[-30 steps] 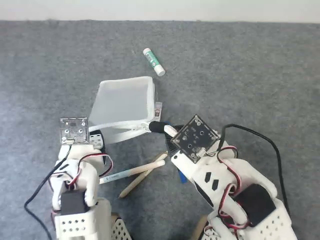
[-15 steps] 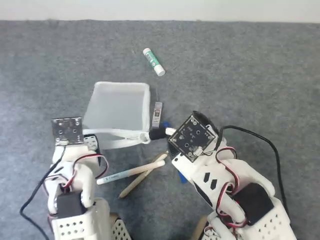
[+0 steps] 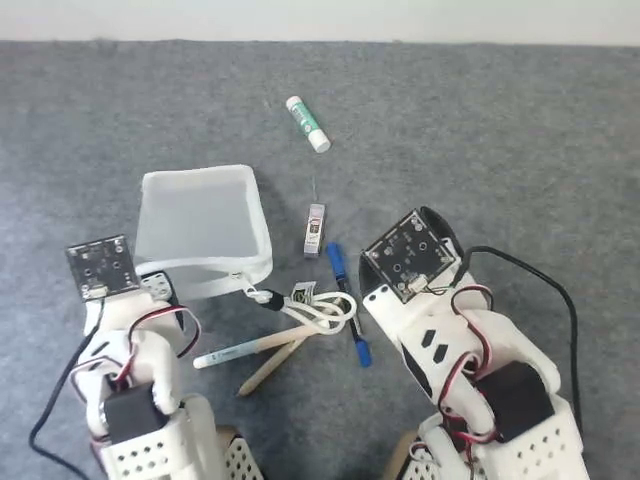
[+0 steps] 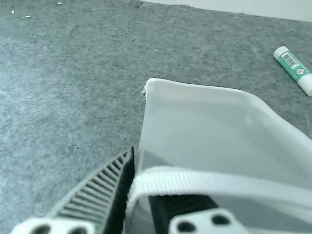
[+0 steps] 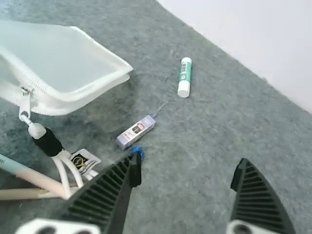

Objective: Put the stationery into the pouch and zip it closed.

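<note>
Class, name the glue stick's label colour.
Green; the glue stick shows best in the right wrist view.

Translucent white zip pouch (image 3: 200, 225): now further toward the left arm's side than a second ago; apart from the small grey box (image 3: 314, 230)
Left gripper (image 4: 146, 185): has drawn back, clamped on the pouch's white zip edge
Right gripper (image 5: 189, 168): has released the cord; fingers spread wide, withdrawn from the pouch
White looped zip cord (image 3: 325, 312): no longer held up; lies slack on the carpet
Blue pen (image 3: 345, 290): now uncovered
</note>
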{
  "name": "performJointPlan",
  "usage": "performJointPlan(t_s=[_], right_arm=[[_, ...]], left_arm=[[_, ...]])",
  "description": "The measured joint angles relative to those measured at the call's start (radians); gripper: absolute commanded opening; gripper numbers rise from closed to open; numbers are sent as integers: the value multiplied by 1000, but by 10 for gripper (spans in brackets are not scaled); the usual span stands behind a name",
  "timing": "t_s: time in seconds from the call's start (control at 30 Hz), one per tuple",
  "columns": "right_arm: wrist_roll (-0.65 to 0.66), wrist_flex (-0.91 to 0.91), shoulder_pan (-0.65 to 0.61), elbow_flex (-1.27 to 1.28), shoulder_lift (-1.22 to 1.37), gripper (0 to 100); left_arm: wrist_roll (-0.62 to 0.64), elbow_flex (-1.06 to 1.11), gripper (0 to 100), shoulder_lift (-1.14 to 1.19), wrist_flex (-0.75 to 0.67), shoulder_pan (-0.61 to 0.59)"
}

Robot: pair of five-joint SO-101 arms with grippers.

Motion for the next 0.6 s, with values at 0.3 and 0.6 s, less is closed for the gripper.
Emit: performJointPlan(t_s=[0.3,0.6], right_arm=[[-32,-130,35,-3,288,292],[-241,-201,34,-69,565,292]], left_arm=[[21,0,9,0,0,-28],[21,0,9,0,0,-32]])
